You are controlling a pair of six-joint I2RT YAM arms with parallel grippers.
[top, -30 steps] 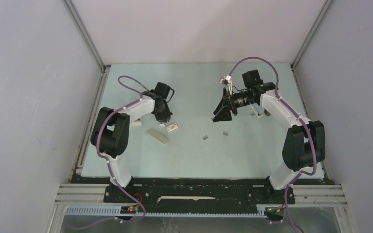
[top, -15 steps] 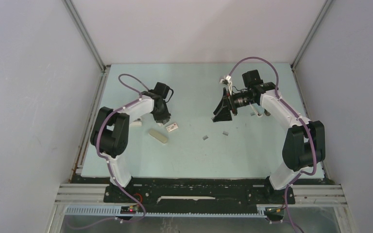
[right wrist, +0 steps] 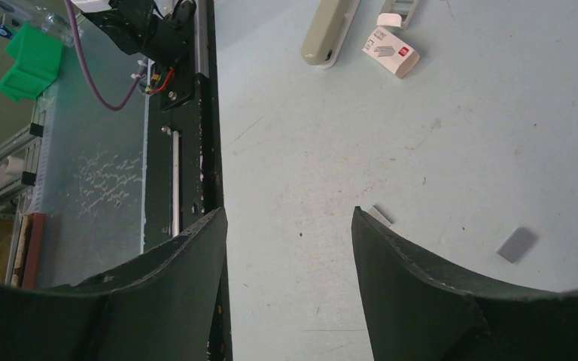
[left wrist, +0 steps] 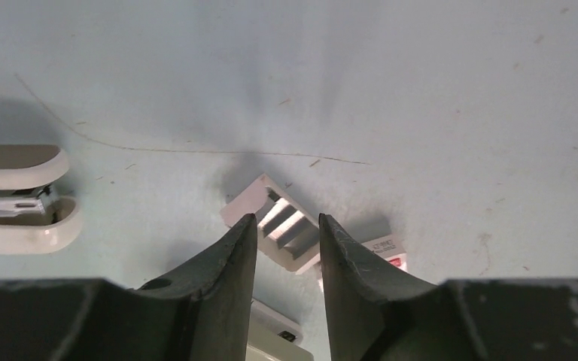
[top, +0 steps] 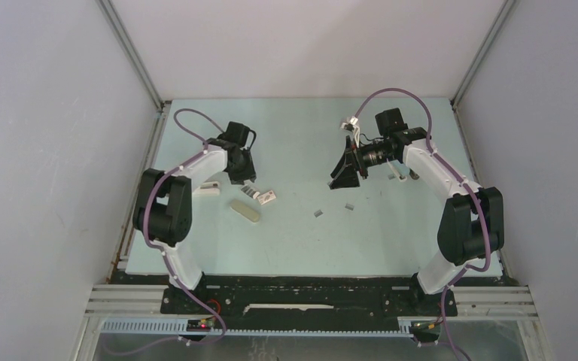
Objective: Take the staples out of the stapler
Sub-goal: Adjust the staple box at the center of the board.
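My left gripper (left wrist: 287,218) (top: 244,177) hangs open just above a small white tray (left wrist: 250,199) (top: 250,192) holding grey strips of staples (left wrist: 293,229); nothing is between its fingers. A white stapler (left wrist: 16,233) (top: 209,188) lies to the left, opened, with metal showing inside. A beige stapler (top: 244,210) (right wrist: 331,26) lies nearer the front. Two loose staples (top: 318,213) (top: 350,205) (right wrist: 517,244) rest mid-table. My right gripper (right wrist: 286,218) (top: 344,174) is open and empty, held above the table near them.
A white printed box (top: 268,197) (left wrist: 387,247) (right wrist: 391,51) lies right beside the tray. A small white object (top: 396,174) sits beside the right forearm. Grey walls enclose the table on three sides; the black base rail (top: 308,297) runs along the near edge.
My left gripper has opened and drawn back slightly, leaving the tray of staples lying on the table beside the printed box. The right arm has stayed still.
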